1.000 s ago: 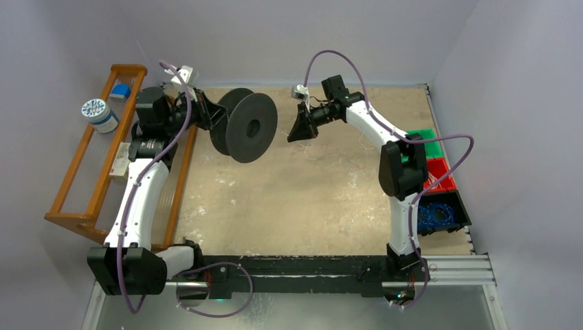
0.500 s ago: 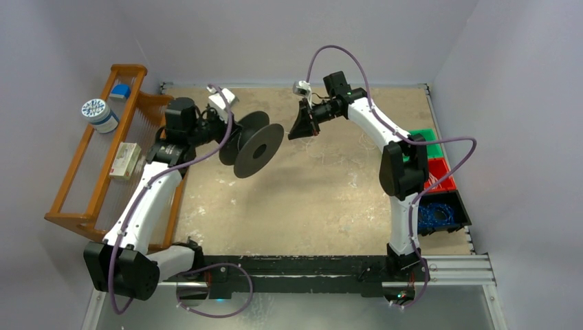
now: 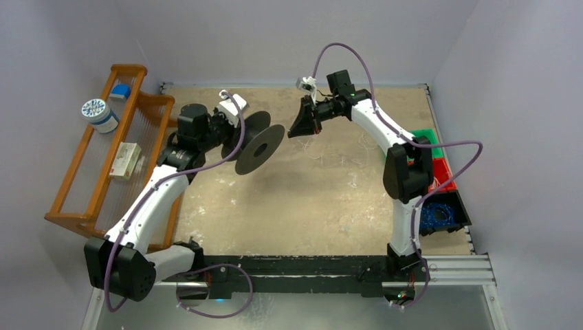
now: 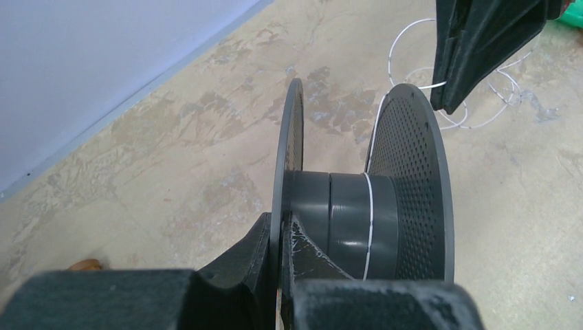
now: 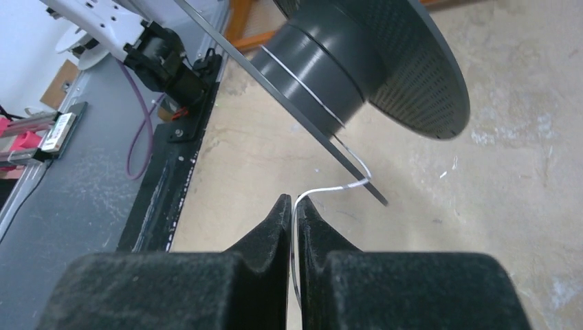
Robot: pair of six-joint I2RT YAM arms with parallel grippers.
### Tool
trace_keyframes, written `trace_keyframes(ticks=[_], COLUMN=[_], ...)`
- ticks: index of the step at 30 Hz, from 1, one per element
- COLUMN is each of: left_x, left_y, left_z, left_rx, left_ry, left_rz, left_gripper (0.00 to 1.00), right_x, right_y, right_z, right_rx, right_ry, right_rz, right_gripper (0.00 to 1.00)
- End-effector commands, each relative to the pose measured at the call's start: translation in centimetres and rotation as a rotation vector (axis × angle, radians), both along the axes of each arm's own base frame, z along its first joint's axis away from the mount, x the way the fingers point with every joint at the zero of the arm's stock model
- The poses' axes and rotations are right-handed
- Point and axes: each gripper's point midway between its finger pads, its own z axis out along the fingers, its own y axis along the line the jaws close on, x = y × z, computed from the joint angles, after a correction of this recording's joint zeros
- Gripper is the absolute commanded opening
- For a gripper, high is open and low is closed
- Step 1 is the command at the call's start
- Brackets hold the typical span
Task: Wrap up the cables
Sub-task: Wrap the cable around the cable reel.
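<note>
A black spool hangs in the air at the back of the table. My left gripper is shut on its near flange, which stands pinched between the two fingertips. One turn of the thin whitish cable lies round the hub. From the spool the cable runs to my right gripper, which is shut on it just right of the spool. More of the cable lies in loose loops on the table beneath the right gripper.
A wooden rack stands along the left edge with a round tub and a small box. Green, red and black bins line the right edge, the black one holding a blue wire tangle.
My left arm has lowered the spool and turned it more edge-on. The right gripper has barely shifted.
</note>
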Motion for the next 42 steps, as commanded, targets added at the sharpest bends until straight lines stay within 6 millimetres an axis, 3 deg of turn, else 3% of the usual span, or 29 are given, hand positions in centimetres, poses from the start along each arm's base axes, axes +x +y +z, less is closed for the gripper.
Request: trace_keyframes(ticks=[1,9,13,16,21,25,28,33,42], left_x=[2.4,2.2,3.6,4.3,4.8,4.9,5.0,5.4,5.0], left_y=[1.6,-0.1,1.3,2.0,2.5,2.4,2.5,2.6,5.2], left_z=[3.4,3.3,3.0,3.1,4.8,6.8,7.7,8.8,12.9], left_rx=[0.005,0.02,0.016,-0.028,-0.145,-0.264,-0.334,-0.441,-0.7], left_ry=[-0.169,-0.181,-0.172,-0.149,-0.132,-0.13,-0.113,-0.08,-0.008], left_rz=[0.148,0.146,0.363,0.46,0.554,0.596,0.638,0.681,0.615], left_gripper=[0.0,0.0,0.0,0.0,0.0,0.0,0.0,0.0,0.0], right_x=[-3.8,-5.9,-6.5,-7.4,-9.6,-10.0,-11.8,-14.3,-14.2], right_y=[-0.7,-0.8,0.8,1.7,3.3,5.9,7.3,8.9,8.7], right_z=[6.8,8.3,9.4,9.3,7.2,3.9,1.7,-0.1,-1.8], right_rx=[0.185,0.199,0.179,0.176,0.178,0.113,0.032,-0.022,-0.053], right_ry=[-0.001,0.011,-0.019,-0.005,0.0,-0.098,-0.169,-0.213,-0.195], right_rz=[0.142,0.208,0.151,0.163,0.26,0.25,0.313,0.349,0.296], right_gripper=[0.08,0.1,0.23,0.24,0.23,0.24,0.24,0.24,0.21])
